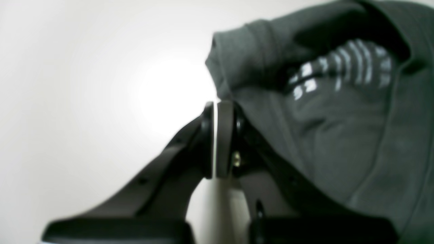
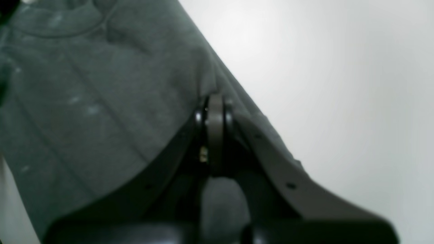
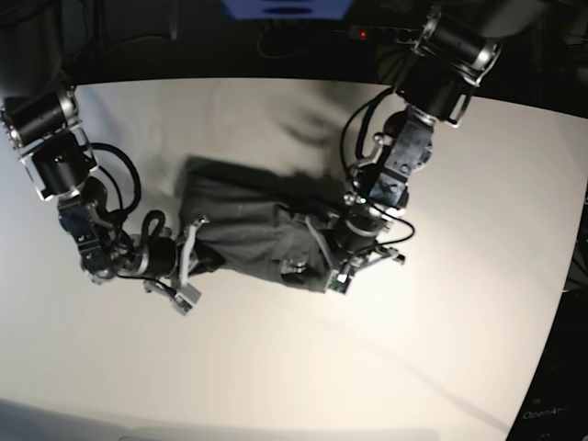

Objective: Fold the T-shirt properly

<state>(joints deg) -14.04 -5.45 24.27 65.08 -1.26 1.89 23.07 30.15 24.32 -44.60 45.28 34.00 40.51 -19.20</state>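
The dark grey T-shirt lies bunched in the middle of the white table. In the base view my right gripper is at its left end and my left gripper at its right end. Seen from the left wrist, the left gripper is shut, and the T-shirt hangs from its tip with whitish stripes showing in a fold. From the right wrist, the right gripper is shut on the T-shirt at its edge, with cloth spreading left and behind the fingers.
Both arms reach in over the table, the right arm's body at far left and the left arm's body at back right. Beyond the table's far edge it is dark, with a blue object there.
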